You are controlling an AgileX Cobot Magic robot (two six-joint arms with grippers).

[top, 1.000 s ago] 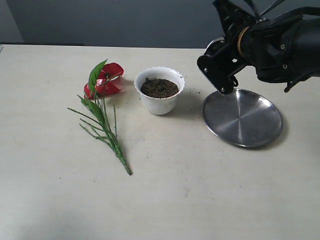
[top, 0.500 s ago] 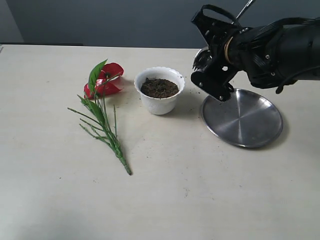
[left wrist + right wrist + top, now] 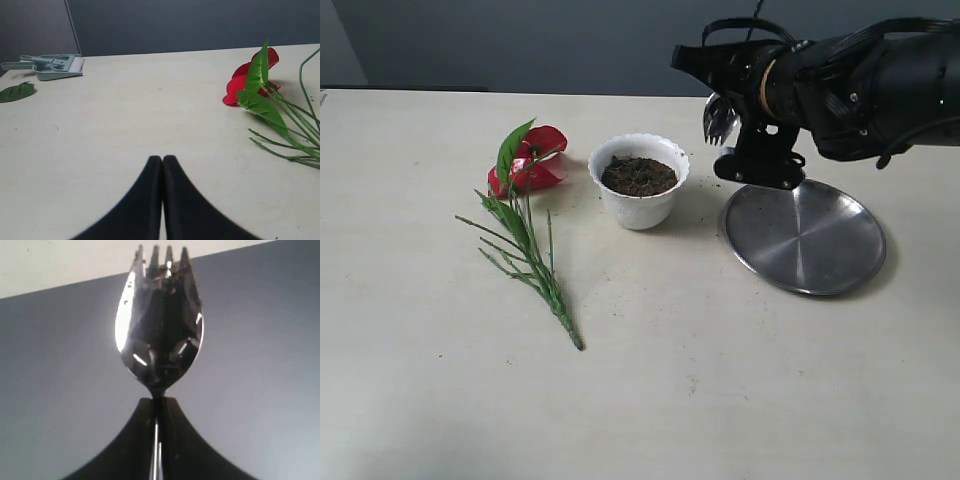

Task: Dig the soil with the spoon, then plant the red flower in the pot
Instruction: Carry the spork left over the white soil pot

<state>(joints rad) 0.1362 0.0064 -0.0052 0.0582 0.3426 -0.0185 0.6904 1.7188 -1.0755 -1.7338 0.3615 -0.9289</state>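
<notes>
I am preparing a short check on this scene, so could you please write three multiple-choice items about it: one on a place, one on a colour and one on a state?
1. Where is the red flower?
A. Lying on the table, left of the pot in the exterior view
B. Planted in the pot
C. Standing upright on the table

2. What colour is the pot?
A. White
B. Red
C. Black

3. What state is the right gripper in?
A. Shut on the spoon
B. Open and empty
C. Shut on the flower's stems

Answers:
1 A, since the flower lies flat on the table beside the pot and apart from it.
2 A, since its scalloped rim and wall are white around the dark soil.
3 A, since the right wrist view shows the fingers closed on the spoon's handle.
</notes>
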